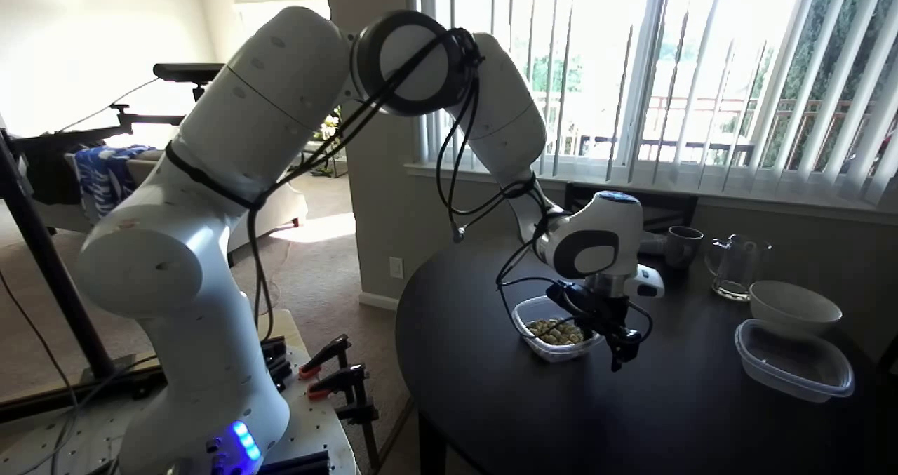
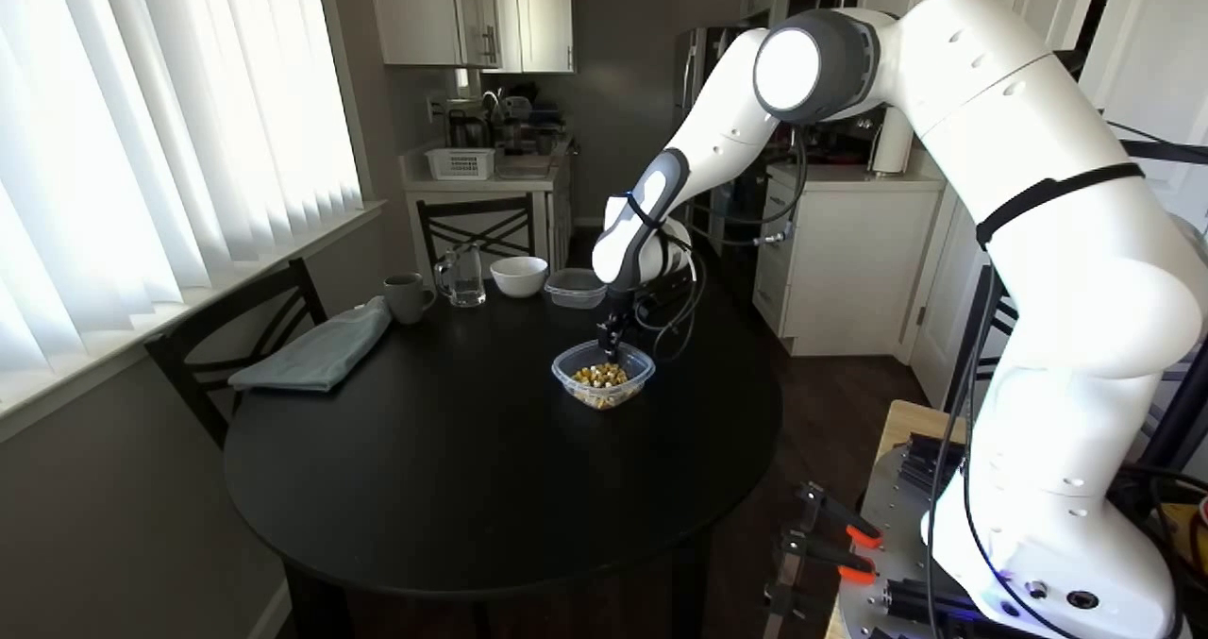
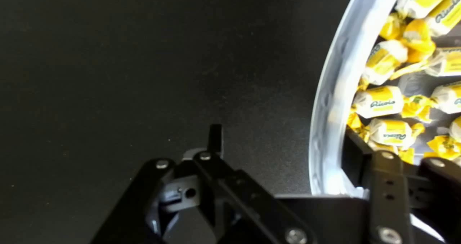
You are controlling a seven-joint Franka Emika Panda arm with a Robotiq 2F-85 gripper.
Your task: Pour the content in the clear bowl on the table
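Looking first at the tool, we find its jaws wide apart, with no thing squeezed between them. In the wrist view, one jaw reaches over the inside of the clear bowl, and the other is outside, above the dark top of the table. The rim of the bowl passes between the jaws, much nearer to the inner one; if this jaw touches the wall, we cannot tell.

The clear bowl stands upright on the table, in both exterior views between the middle and the edge that is closest to the base of the white arm. All the candies that we see lie inside it, in yellow and white wrappers, several printed "Ricola".

Farther out, at the edge toward the kitchen counter, we see the flat clear container and, just beside it, the white bowl. Along this edge toward the window blinds stand the glass mug and then the grey mug. Near the grey mug, at the window-side edge, lies a folded pale-blue cloth, and behind it is a dark chair.
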